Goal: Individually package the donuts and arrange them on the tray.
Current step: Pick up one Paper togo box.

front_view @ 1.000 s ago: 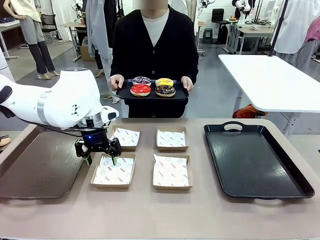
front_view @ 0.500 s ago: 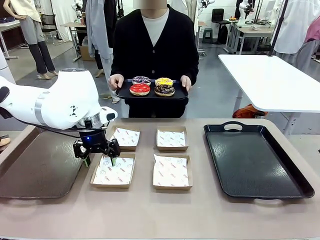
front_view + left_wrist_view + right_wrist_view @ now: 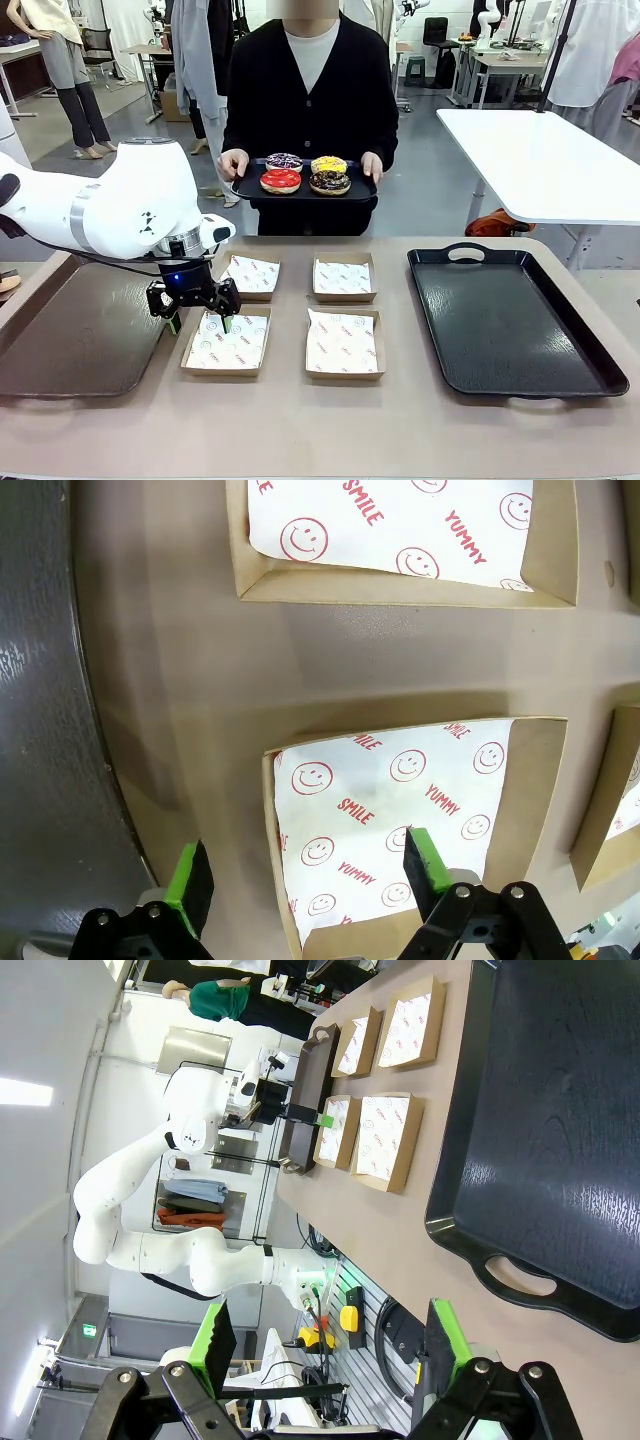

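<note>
Across the table a person holds a small black tray (image 3: 360, 188) carrying the donuts: red (image 3: 281, 180), yellow iced (image 3: 329, 164), chocolate with sprinkles (image 3: 330, 181) and dark purple with sprinkles (image 3: 284, 160). My left gripper (image 3: 200, 320) hangs open and holds nothing, just over the left rim of the near-left paper-lined box (image 3: 228, 343). In the left wrist view that left gripper (image 3: 310, 875) straddles the box (image 3: 400, 800), one finger outside its wall and one over the paper. My right gripper (image 3: 330, 1335) is open and holds nothing, well clear of the large black tray (image 3: 540, 1140).
Three more lined cardboard boxes lie at far left (image 3: 250, 275), far middle (image 3: 343, 277) and near middle (image 3: 343, 343). The large black tray (image 3: 510, 320) holds nothing on the table's right. A dark tray (image 3: 70, 335) lies at the left under my left arm.
My left gripper has barely moved over the near-left box. The person's donut tray has hardly moved.
</note>
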